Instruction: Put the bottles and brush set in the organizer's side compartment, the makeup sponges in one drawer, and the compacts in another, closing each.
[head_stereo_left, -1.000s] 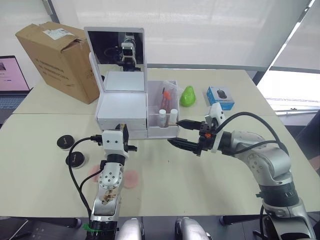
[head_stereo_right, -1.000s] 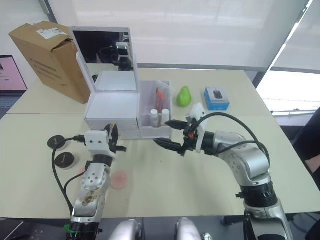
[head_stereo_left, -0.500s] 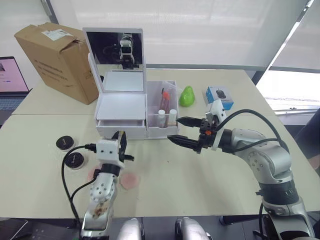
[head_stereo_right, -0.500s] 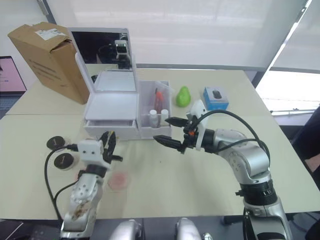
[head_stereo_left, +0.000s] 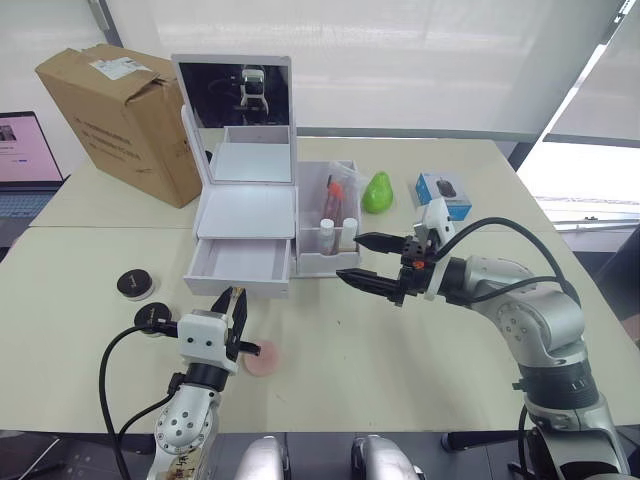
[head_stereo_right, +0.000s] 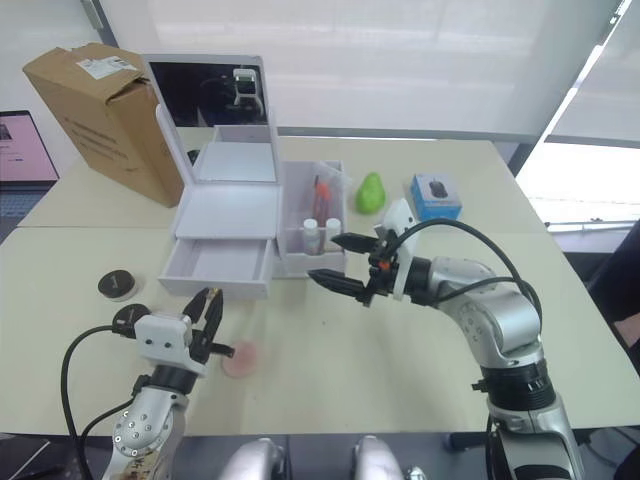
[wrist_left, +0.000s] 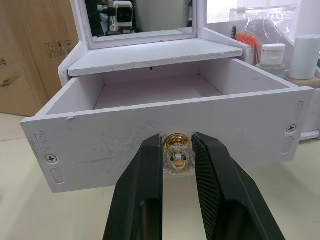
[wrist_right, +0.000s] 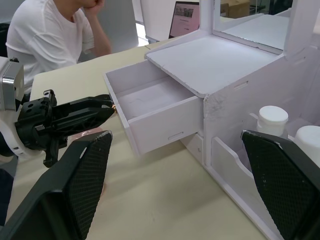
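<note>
Broadly, the counter was seen to carry a white organizer with a raised mirror lid, and its upper drawer was found pulled well out and empty. The side compartment was already filled: two white-capped bottles stood at its front, with what was taken to be the brush set behind them, though that could not be made out clearly.

The step in hand was judged to be the opening of a drawer for the sponges. The left claw was closed on the drawer's small glass knob, its two fingers pressed to either side of it. The right claw was held just in front of the side compartment, its fingers spread apart and nothing held between them.

Next, it was judged, the knob would have to be let go and the sponges lifted into the open drawer, then the drawer pushed shut.

Two black compacts were counted on the counter near the left arm. One pink sponge was seen plainly beside the left claw; whether another lay under the arm could not be told.
</note>
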